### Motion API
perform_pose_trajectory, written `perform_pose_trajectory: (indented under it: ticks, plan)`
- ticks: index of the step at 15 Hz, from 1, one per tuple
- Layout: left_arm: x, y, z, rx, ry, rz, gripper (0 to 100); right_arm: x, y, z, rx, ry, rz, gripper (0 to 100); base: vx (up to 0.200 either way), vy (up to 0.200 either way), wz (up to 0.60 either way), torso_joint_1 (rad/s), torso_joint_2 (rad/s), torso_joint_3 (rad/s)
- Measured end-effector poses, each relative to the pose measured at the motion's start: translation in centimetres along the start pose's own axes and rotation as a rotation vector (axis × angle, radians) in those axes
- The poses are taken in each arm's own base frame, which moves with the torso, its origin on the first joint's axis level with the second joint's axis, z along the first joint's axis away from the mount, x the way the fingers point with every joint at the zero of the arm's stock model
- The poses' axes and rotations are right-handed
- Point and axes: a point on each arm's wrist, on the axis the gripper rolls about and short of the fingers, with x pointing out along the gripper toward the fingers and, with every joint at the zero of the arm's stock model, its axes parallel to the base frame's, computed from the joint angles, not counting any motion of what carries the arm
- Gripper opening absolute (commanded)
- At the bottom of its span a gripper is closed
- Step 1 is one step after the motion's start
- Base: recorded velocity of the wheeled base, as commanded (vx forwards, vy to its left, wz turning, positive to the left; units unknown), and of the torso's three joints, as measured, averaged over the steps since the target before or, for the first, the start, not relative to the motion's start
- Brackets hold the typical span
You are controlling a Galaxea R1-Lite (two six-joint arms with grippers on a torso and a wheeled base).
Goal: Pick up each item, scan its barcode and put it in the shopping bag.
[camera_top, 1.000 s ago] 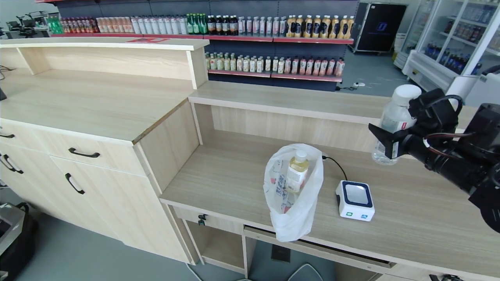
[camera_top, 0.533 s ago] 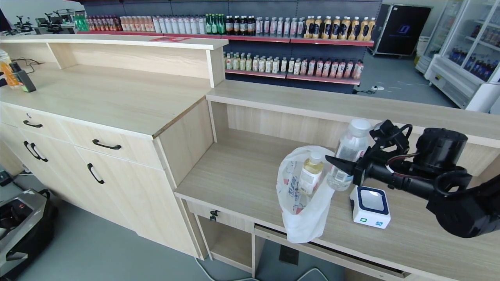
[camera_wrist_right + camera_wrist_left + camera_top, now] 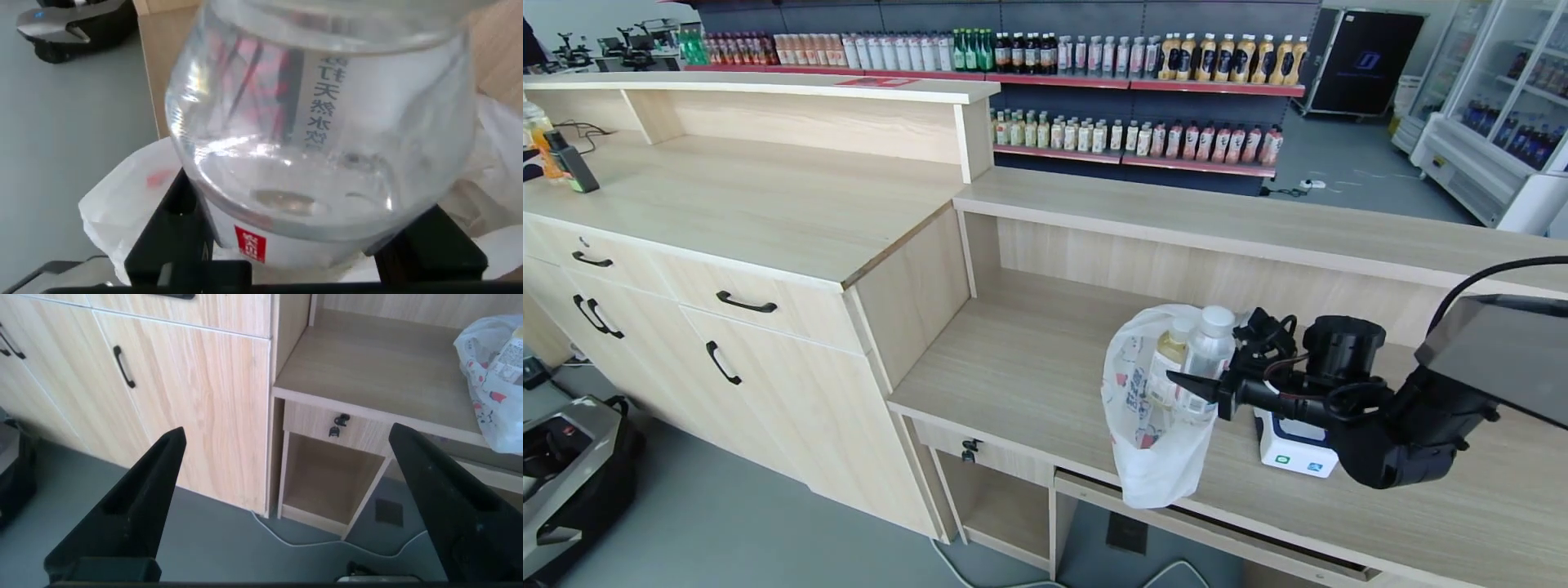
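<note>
Right gripper [image 3: 1205, 385] clamps the water bottle [image 3: 1207, 347] upright between its fingers at the shopping bag [image 3: 1156, 465] mouth; a yellow drink bottle [image 3: 1174, 345] stands just beyond the fingertips, so lowering could knock it or drag the limp rim.

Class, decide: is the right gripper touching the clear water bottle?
Touching. The right wrist view shows the right gripper with its black fingers pressed against both sides of the water bottle.

At the near right worktop [image 3: 1029, 359] you count two bottles: one clear water bottle [image 3: 1205, 359], one yellow drink bottle [image 3: 1168, 363]. You also count one shopping bag [image 3: 1152, 461] and one scanner [image 3: 1290, 459] there.
</note>
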Motion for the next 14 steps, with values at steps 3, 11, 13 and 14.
perform_pose_trajectory:
  ticks: [3,11,13,14]
  plan:
    - [0.0,0.0,0.0,0.0,0.0,0.0,100,1.8,-1.0,-1.7,-0.014,-0.005,0.003,0,0.0,0.0,0.0,0.0,0.0,0.0]
    - [0.0,0.0,0.0,0.0,0.0,0.0,100,3.1,-0.8,-4.4,0.016,0.036,0.045,0,0.0,0.0,0.0,0.0,0.0,0.0]
    - [0.0,0.0,0.0,0.0,0.0,0.0,100,3.3,-0.6,-5.1,0.02,0.043,0.052,0,0.0,0.0,0.0,0.0,0.0,0.0]
    - [0.0,0.0,0.0,0.0,0.0,0.0,100,3.4,-0.5,-5.5,0.023,0.047,0.053,0,0.0,0.0,0.0,0.0,0.0,0.0]
